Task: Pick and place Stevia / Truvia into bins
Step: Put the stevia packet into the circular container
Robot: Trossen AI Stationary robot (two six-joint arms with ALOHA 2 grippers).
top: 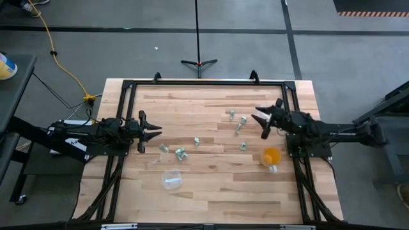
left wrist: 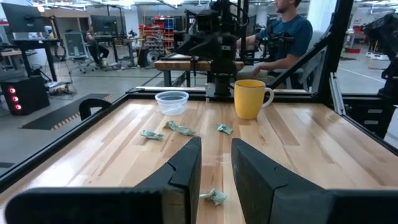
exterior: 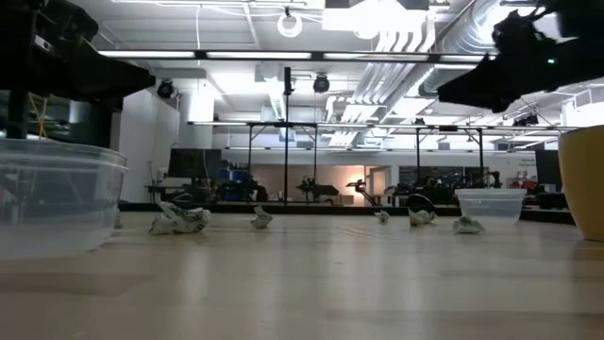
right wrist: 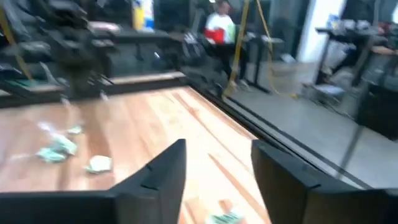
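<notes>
Item: crumpled pale green-and-white paper Stevia packets (top: 179, 153), scattered mid-bench (top: 211, 185). Feather-light, soft, crushable; I'd pinch across a raised fold. My right gripper (top: 263, 119): parted, empty. Left gripper (top: 151, 133): slightly parted, empty.

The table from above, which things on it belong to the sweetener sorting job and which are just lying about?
Part of the job:
- sweetener packets, scattered across the middle of the table
- clear cup near the front, left of middle
- second clear cup, seen from the left wrist beside the mug

Just lying about:
- orange mug near the right arm
</notes>
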